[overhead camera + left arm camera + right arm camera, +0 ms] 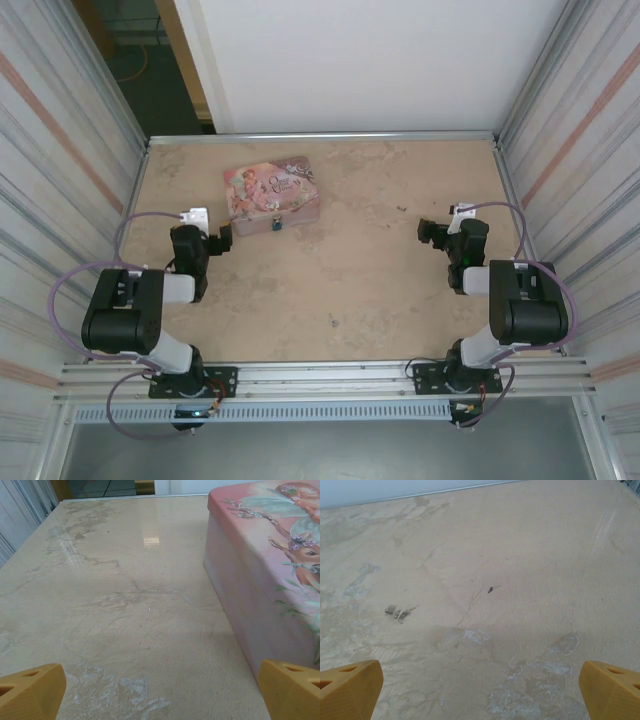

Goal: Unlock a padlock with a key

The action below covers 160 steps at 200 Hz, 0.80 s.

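Blue, tiny, likely light: the padlock (pixel 276 224) against the pink tin (pixel 268 188), upper left; I'd pinch its rigid body. My left hand (pixel 222 238) and right hand (pixel 428 232) are released, empty.

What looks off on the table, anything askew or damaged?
Nothing damaged or spilled. The pink tin sits slightly skewed to the table edges, the blue padlock at its near side. The tabletop has pale scuffs and a dark speck.
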Motion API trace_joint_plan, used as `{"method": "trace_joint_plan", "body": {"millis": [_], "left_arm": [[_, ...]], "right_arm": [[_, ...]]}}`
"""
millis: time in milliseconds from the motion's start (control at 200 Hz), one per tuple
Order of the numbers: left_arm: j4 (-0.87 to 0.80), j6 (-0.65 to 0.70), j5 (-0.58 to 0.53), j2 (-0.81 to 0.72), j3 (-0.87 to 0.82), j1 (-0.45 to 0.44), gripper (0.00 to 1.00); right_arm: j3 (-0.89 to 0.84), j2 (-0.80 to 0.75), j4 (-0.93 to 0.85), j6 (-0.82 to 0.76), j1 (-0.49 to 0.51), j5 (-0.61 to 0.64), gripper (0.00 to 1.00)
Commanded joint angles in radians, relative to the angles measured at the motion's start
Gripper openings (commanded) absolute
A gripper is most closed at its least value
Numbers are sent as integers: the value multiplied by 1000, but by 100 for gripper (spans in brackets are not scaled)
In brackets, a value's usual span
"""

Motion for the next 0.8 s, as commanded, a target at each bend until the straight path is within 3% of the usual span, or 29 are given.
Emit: {"method": "trace_joint_plan", "body": {"millis": [0, 240, 797], "left_arm": [[-3, -1, 4, -5, 16, 2, 99], [-18, 21, 54, -4, 26, -1, 99], [-18, 21, 53, -4, 25, 0, 99]], "right_arm": [[9, 4, -9, -12, 2, 11, 99], [12, 5, -8, -12, 1, 10, 99], [10, 3, -9, -11, 2, 11, 99]]}}
